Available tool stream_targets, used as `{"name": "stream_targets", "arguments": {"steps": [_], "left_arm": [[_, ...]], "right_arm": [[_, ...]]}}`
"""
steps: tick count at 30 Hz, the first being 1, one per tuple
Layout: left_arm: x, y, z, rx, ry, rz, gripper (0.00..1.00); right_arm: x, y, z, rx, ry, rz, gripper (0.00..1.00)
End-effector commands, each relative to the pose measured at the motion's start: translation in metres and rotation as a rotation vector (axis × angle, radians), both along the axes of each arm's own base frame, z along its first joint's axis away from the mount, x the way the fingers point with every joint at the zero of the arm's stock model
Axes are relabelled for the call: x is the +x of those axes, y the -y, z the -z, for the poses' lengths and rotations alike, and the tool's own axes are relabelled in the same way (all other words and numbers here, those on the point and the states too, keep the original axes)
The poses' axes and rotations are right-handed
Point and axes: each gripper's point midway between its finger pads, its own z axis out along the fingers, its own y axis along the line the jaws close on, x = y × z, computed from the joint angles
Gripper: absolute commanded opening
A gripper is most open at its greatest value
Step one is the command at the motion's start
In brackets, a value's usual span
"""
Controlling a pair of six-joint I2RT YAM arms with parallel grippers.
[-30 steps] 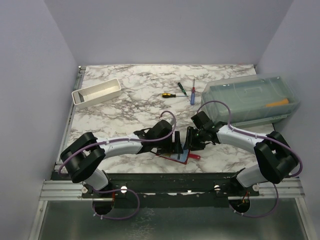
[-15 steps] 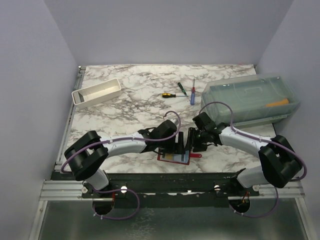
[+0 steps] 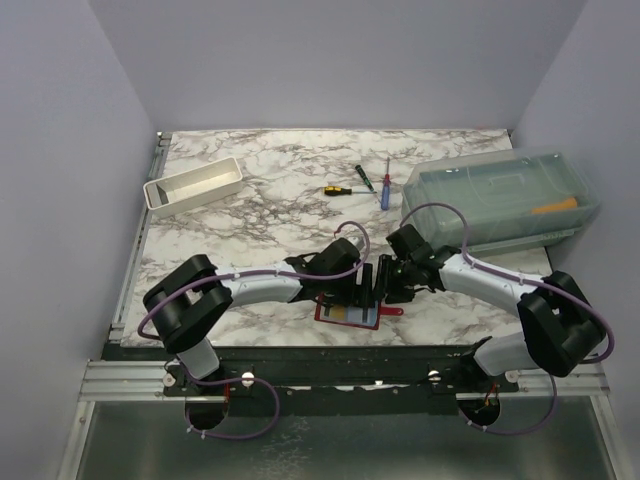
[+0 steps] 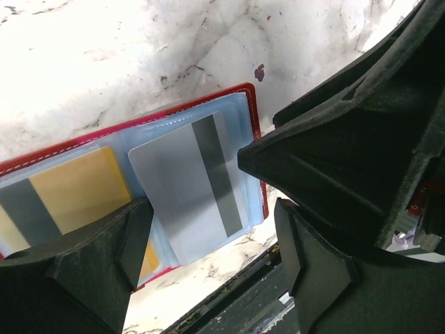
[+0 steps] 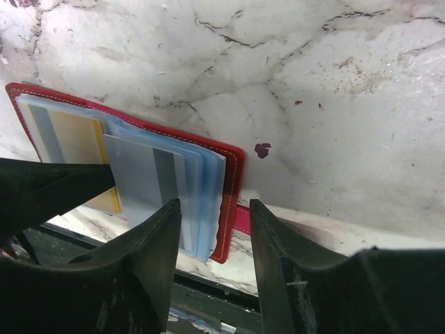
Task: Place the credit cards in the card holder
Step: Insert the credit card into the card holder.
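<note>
The card holder [image 3: 322,313], a dark-red wallet, lies open at the table's near edge, its clear sleeves up. The tan card [image 4: 76,188] sits in the left sleeve. The grey-blue card [image 4: 181,195], stripe up, lies on the right sleeve; I cannot tell how far in it is. My left gripper [image 3: 360,290] is open just above the wallet, its jaws either side of the grey-blue card [image 4: 208,278]. My right gripper [image 3: 385,284] is partly shut, its jaws [image 5: 212,257] straddling the wallet's right rim [image 5: 233,181]. The two grippers nearly touch.
A white tray [image 3: 193,185] stands at the back left and a clear plastic box [image 3: 500,195] at the back right. Three screwdrivers [image 3: 384,188] lie at the back middle. The black rail [image 3: 330,355] runs just below the wallet.
The wallet has swung from a tilt to square with the table edge. My left arm has reached further right, closer to the right gripper. The right arm has barely moved.
</note>
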Motion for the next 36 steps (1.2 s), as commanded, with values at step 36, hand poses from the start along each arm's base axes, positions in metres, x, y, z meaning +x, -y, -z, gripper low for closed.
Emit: {"name": "stream_targets", "arguments": {"steps": [36], "left_arm": [[-0.004, 0.056, -0.063, -0.295, 0.100, 0.214, 0.76]], "right_arm": [[0.006, -0.024, -0.028, 0.122, 0.051, -0.055, 0.54]]}}
